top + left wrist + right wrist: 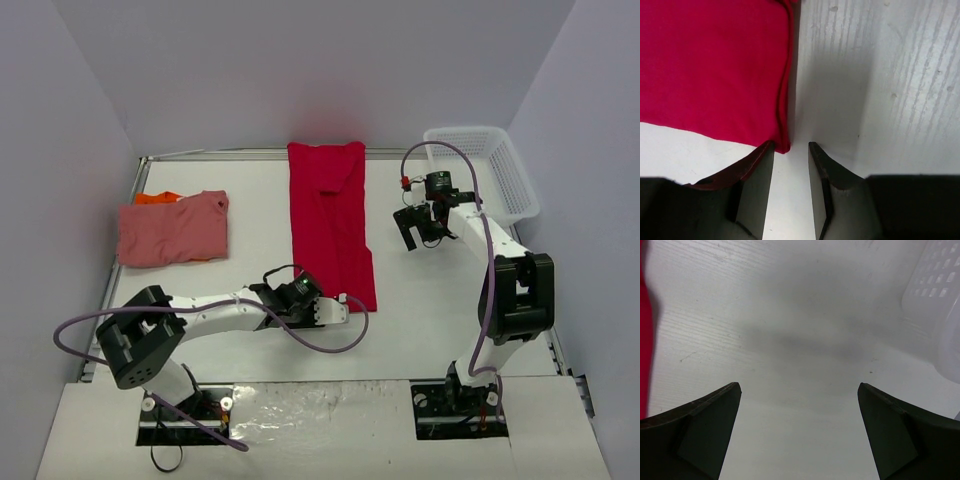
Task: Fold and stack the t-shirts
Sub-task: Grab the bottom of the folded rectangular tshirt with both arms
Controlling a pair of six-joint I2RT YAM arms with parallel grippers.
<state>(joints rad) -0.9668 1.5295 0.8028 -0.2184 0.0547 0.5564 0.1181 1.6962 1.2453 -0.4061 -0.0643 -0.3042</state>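
1. Done, by my judgement: the salmon pink cloth t-shirt [175, 230] lies folded into a squarish pad, well off to the left of the left gripper [335, 308] and farther from the arm bases. An edge of the orange cloth t-shirt [160, 197] shows under its far side, so two garments look stacked.
2. In hand: the bright red cloth t-shirt [330, 225] lies as a long narrow strip running away from the left gripper. It appears folded lengthwise only.
3. Left tool: its fingers stand narrowly parted, low over the white table [430, 300]. The wrist view shows bare table in the gap. The near left corner of the red strip sits just ahead of the left finger [757, 185], touching or nearly so. A dark red edge runs along that finger; I cannot tell whether it is cloth or reflection.
4. Right tool: the right gripper [412, 232] is spread wide, holding nothing, over bare table. The red strip's long edge is to its left, and the white plastic mesh basket [500, 150] is just beyond it to the right.
5. Left to do, as I judge it: fold the red strip crosswise to match the pad, then place it on the salmon pink shirt. Roughly two thirds complete.
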